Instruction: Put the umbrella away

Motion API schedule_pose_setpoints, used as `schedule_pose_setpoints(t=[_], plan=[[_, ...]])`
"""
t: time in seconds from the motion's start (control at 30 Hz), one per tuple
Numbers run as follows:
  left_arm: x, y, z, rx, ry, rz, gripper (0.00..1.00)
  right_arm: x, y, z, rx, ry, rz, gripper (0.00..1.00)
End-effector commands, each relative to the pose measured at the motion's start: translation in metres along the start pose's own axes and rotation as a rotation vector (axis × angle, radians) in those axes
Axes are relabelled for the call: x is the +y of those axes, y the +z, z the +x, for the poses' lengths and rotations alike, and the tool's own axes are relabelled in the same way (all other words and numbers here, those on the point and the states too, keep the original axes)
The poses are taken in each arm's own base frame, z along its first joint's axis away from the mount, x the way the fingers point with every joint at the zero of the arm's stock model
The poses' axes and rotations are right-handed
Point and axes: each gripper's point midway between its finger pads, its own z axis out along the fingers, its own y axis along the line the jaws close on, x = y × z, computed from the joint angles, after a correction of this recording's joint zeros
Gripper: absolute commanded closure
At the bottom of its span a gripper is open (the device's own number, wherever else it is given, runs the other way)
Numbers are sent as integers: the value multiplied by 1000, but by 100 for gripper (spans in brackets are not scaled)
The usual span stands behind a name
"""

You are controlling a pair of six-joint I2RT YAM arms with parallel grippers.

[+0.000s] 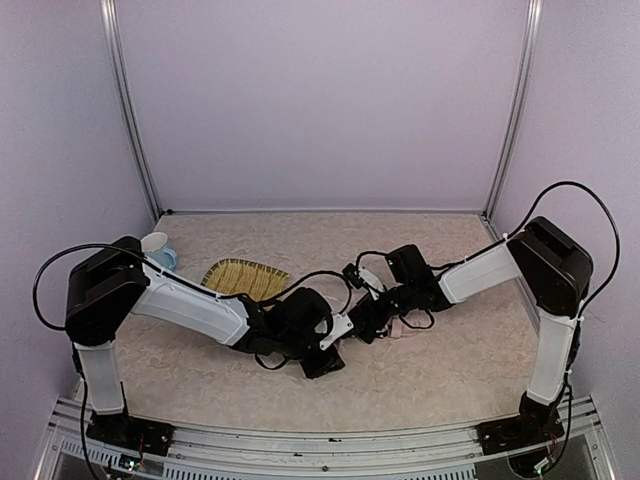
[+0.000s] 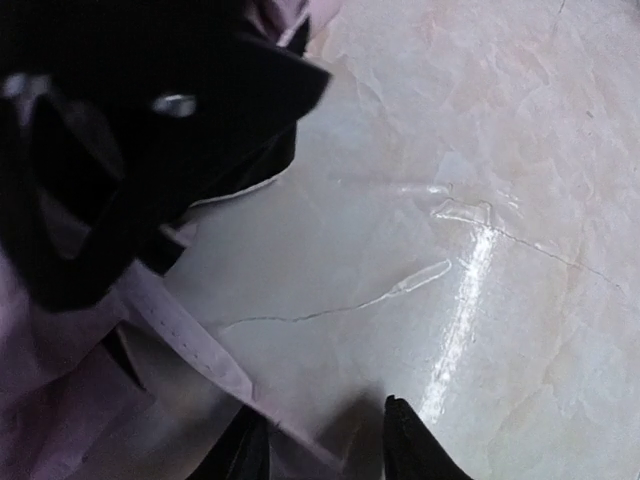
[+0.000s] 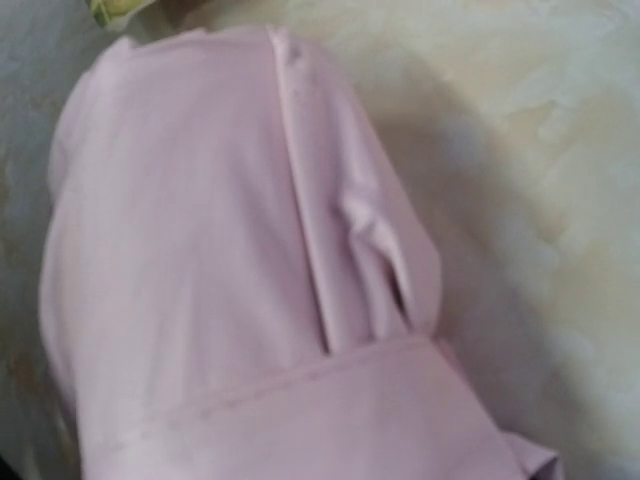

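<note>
Left gripper [image 2: 325, 452] is parted: in the left wrist view the two black fingertips [image 2: 412, 442] stand apart at the bottom edge, low over the table [image 2: 480, 150]. A stitched pale pink hem of the umbrella [image 3: 200, 250] runs diagonally down into the gap between them. The gap is much wider than the hem, so nothing looks clamped. Just above and left of that gripper, the black right gripper shows, with a small metal screw on it, and loose pink fabric fills the left edge of the view. Right gripper [image 1: 378, 318]: cannot tell whether its jaws are apart or closed. Its own fingers do not show in the right wrist view, and from above it is only a dark mass. That wrist view is almost filled by pink umbrella fabric, very near the camera, with a seam running down the middle and a folded band across the bottom; marbled table shows to the right of it. From above, both arms reach in toward the table centre and the grippers sit close together, with the umbrella lying on the table between and under them, a pink bit showing just right of the right gripper. Woven yellow tray [image 1: 245, 277] lies behind the left forearm, apart from the umbrella. A small light blue cup [image 1: 158, 246] stands far left, near the left arm's elbow.
</note>
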Motion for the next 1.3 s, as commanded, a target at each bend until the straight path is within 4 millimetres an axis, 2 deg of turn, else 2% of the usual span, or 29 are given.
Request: schedule_pose_setpoints(t=[0.0, 0.03, 0.1, 0.27, 0.4, 0.5, 0.7, 0.83, 1.07, 1.27], plan=[[6, 22, 11, 96, 107, -185, 69, -6, 7, 42, 108, 81, 19, 24], [7, 26, 15, 112, 128, -211, 76, -6, 6, 41, 107, 81, 17, 24], [8, 28, 17, 120, 168, -257, 99, -4, 6, 40, 105, 80, 10, 24], [18, 17, 34, 175, 267, -389, 100, 0, 3, 39, 116, 56, -5, 18], [30, 0, 66, 250, 340, -480, 100, 8, -1, 37, 121, 19, -43, 14], [34, -4, 80, 268, 354, -498, 100, 14, -2, 31, 119, 3, -82, 12], [32, -7, 83, 236, 367, -523, 100, 16, -8, 18, 97, -22, -94, 11], [22, -8, 77, 186, 375, -469, 100, 15, -7, 22, 109, -13, -99, 11], [30, -5, 88, 233, 417, -496, 100, 24, -17, 13, 84, -74, -111, 9], [31, -5, 90, 241, 414, -501, 100, 8, -18, 40, 177, -70, -7, 10]])
